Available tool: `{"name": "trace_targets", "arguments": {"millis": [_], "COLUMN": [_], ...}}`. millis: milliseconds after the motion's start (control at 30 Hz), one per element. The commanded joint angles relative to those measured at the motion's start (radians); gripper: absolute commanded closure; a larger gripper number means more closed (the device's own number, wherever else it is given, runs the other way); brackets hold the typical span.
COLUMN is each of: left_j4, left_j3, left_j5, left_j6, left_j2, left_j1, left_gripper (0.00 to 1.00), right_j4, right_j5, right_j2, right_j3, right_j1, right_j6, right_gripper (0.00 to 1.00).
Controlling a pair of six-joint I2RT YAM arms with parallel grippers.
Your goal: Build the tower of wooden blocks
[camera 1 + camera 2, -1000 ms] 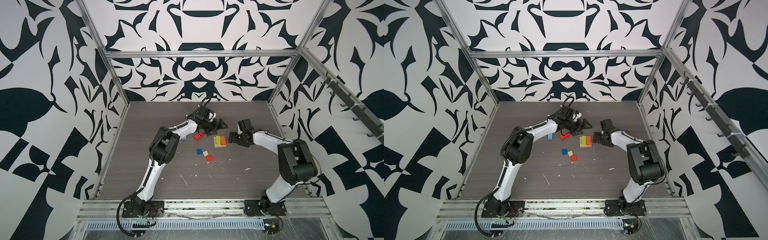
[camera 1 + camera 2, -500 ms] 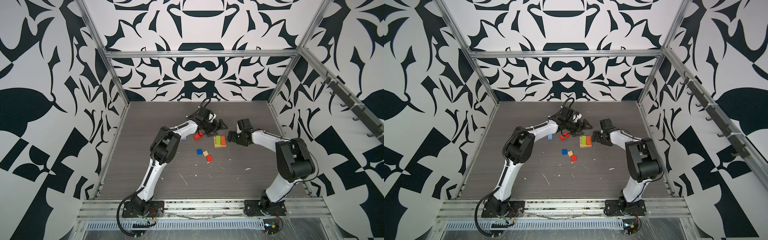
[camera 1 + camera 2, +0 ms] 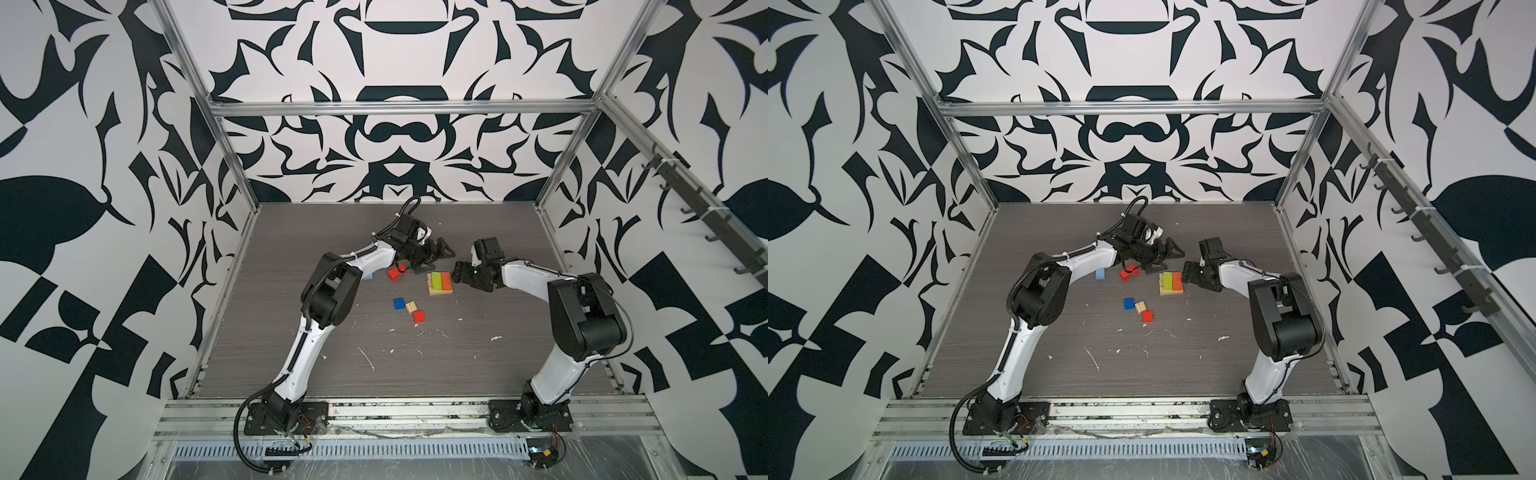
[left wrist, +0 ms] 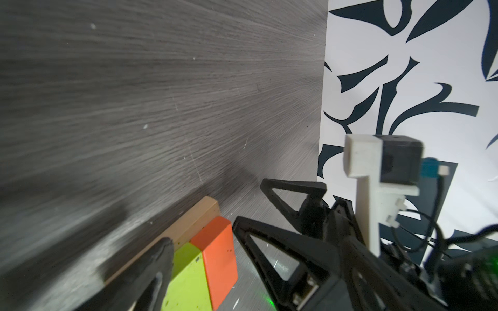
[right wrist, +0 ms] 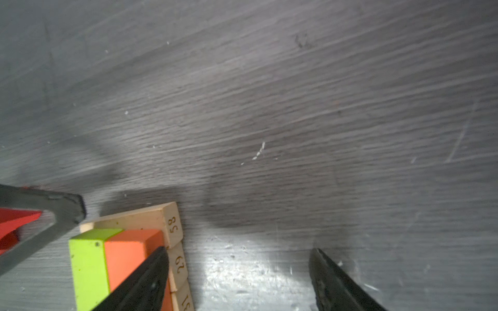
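Two layers so far in the wood block tower (image 3: 439, 284), right of the middle of the table (image 3: 374, 374), between both grippers: tan base planks (image 5: 151, 219) below, lime green plank (image 3: 436, 281) and orange plank (image 3: 445, 281) side by side on top. Cut off by the frame edge in both wrist views, so no full count of the base there.

On the tan plank ends, in the right wrist view: "58", sideways; next to it either "62" or "29"; then a third number half out of frame, unreadable.

Left gripper (image 3: 434, 261): spread wide, clasping nothing, just off the tower's far-left corner. Covers part of a red block (image 3: 393, 274) with its near finger; in the right wrist view only red patches seen through that finger's open frame, shape hard to make out.

Left of that, a light blue block (image 3: 1099, 273), tucked close under the left arm.

Right gripper (image 5: 238, 253): spread as well, gripping nothing, at the tower's right side. One finger (image 5: 151, 277) across the orange plank's end, touching or just short, cannot tell; the other over bare table.

Near-left of the tower, in a slanting row: blue cube (image 3: 399, 304), tan cube (image 3: 411, 307), red cube (image 3: 419, 316), close together, contact unclear.

Table grain smeared in both wrist views; right arm's wrist camera (image 4: 382, 161) blurred too.
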Motion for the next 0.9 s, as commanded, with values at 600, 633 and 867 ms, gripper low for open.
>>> {"name": "trace_targets", "arguments": {"millis": [600,633,867], "left_j4": [0.028,0.028,0.029], "left_j3": [-0.046,-0.047,-0.061], "left_j5": [-0.001,0.000,-0.002], "left_j6": [-0.010,-0.010,-0.006], "left_j2": [-0.040,-0.041,-0.053], "left_j1": [0.023,0.023,0.026], "left_gripper": [0.00,0.01,0.00], "right_j4": [0.022,0.020,0.021], "right_j5": [-0.020,-0.021,-0.033], "right_j2": [0.017,0.017,0.023], "right_j3": [0.040,0.041,0.043], "right_j1": [-0.002,-0.002,-0.002], "right_j6": [-0.010,-0.010,-0.017], "right_gripper": [0.15,0.15,0.16]}}
